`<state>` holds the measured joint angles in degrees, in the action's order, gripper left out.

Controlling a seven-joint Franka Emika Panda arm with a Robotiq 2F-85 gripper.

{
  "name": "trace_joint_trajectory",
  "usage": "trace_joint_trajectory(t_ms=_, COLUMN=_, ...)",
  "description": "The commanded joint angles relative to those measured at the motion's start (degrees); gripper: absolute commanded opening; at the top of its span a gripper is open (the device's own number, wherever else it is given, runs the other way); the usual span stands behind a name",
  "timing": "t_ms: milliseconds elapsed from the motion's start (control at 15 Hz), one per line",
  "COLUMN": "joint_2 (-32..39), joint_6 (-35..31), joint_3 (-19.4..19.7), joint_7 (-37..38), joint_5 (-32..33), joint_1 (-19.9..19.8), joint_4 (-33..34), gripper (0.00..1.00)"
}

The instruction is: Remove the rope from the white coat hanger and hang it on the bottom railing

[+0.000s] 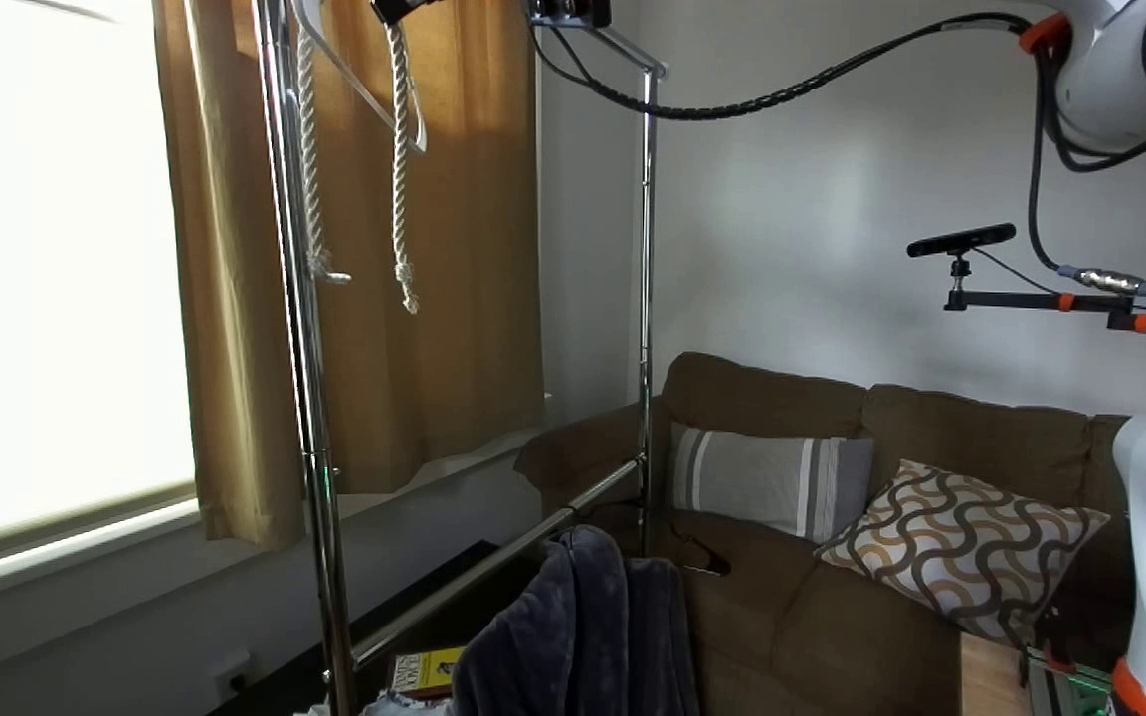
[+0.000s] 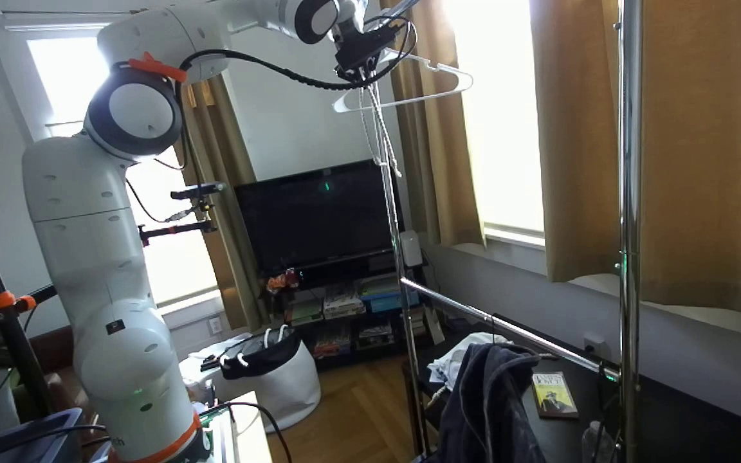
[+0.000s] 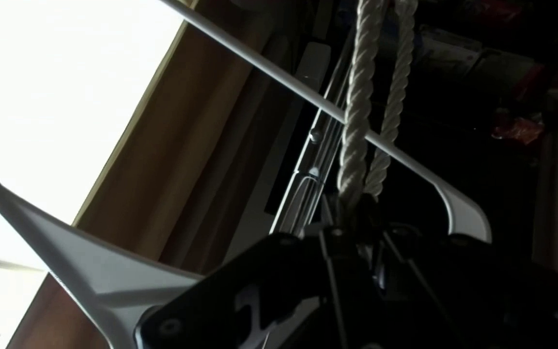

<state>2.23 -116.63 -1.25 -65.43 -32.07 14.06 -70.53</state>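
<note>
My gripper (image 3: 351,209) is shut on the white twisted rope (image 3: 356,97), up at the hanger's height. Two rope strands hang down from the jaws. In the wrist view one strand passes in front of the white coat hanger's (image 3: 279,75) lower bar and the other behind it. The gripper (image 2: 354,69), rope (image 2: 380,122) and hanger (image 2: 419,99) show in an exterior view. The gripper (image 1: 389,12) is mostly cut off in an exterior view, where the rope (image 1: 400,169) hangs by the hanger (image 1: 359,85). The bottom railing (image 1: 493,565) is far below, also seen here (image 2: 512,328).
A dark robe (image 1: 573,617) hangs on the bottom railing. Upright chrome poles (image 1: 304,348) of the rack stand close to the rope, and another pole (image 2: 629,193) stands at the far end. Curtains (image 1: 434,328) hang behind. A black table (image 2: 666,411) with a book (image 2: 554,395) lies beneath.
</note>
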Motion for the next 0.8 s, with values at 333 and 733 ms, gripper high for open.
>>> trace_joint_trajectory(t_ms=333, joint_2=-1.9, joint_6=5.8, joint_3=0.2, joint_7=-0.5, joint_5=-2.3, joint_1=-0.3, joint_4=-1.3, gripper=0.03)
trace_joint_trajectory(t_ms=733, joint_2=-2.6, joint_6=3.0, joint_3=0.1, joint_7=-1.5, joint_5=-2.5, joint_1=-0.2, joint_4=-1.8, gripper=0.03)
